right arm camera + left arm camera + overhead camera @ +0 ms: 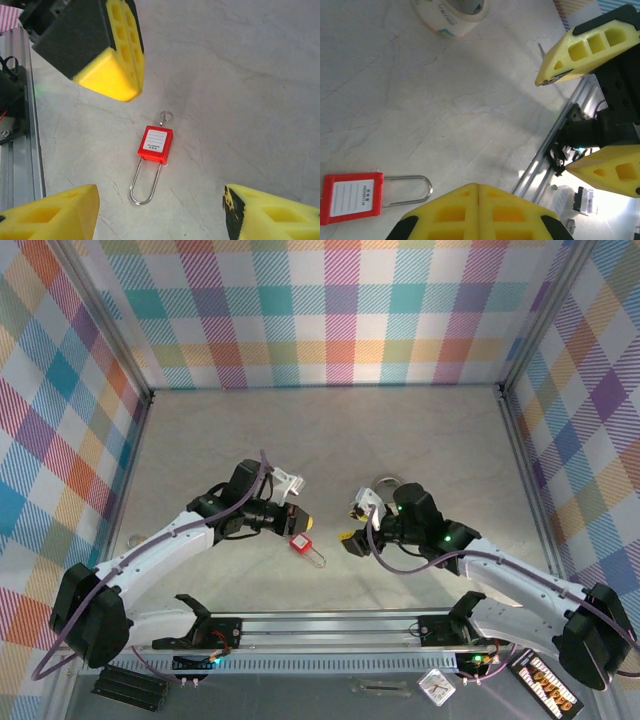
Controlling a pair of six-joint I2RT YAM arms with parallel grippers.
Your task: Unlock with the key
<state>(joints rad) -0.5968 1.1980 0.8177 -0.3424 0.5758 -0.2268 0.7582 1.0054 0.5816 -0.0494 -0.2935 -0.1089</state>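
Red padlock point(300, 543) flat on the counter point(330, 430) between two claws.

In the top view the padlock lies at 6 o'clock of the left claw point(302, 523), its shackle pointing to 5 o'clock. That claw is pressed fully closed with nothing seen in it. The right claw point(350, 525) gapes wide and empty at 3 o'clock of the padlock. A small metal ring point(166, 117) sits at the end of the body, but whether a key is attached is hard to make out, and the label print is too small to read. A tape roll point(388, 482) is half hidden behind the right arm. The counter is pale grey and veined, with plaid pastel walls point(330, 310) and a metal rail point(330, 625) at 6 o'clock.
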